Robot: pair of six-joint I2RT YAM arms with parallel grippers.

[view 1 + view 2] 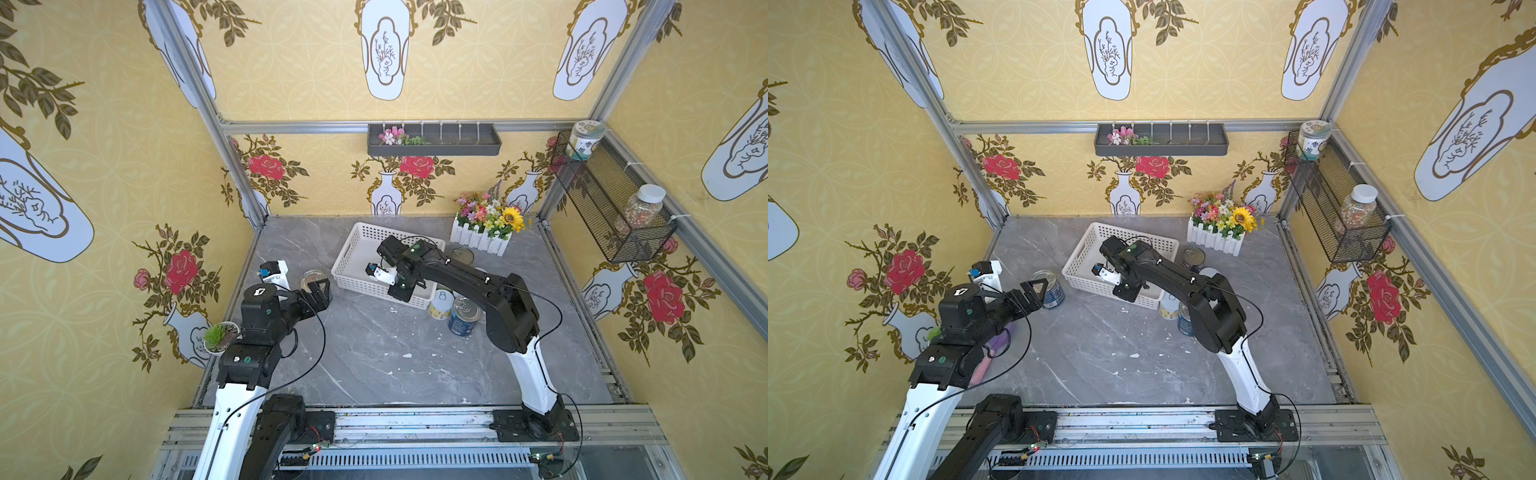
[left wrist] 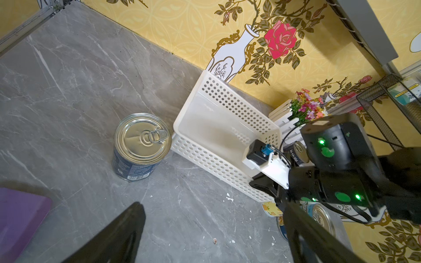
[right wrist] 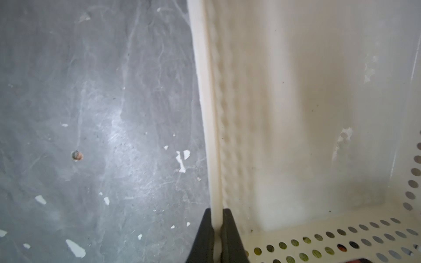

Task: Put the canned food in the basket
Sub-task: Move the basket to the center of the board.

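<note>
Right wrist, right pincer (image 3: 216, 215) gripping basket (image 3: 206, 91) (rim)

Dark-labelled tin (image 2: 293, 153): white lettering on its side, starting "la"; the remainder cannot be made out.
Blue tin (image 2: 139, 148): a barcode and fine white print low on the label, digits too small to read.
Labelled jar (image 1: 584, 141): printed label, characters illegible.

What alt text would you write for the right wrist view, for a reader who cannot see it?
The right hand is shut on the rim of the white basket, a black finger on each side of the wall. Outside it lies grey marbled table flecked with white chips; inside, the visible basket floor is bare.
</note>
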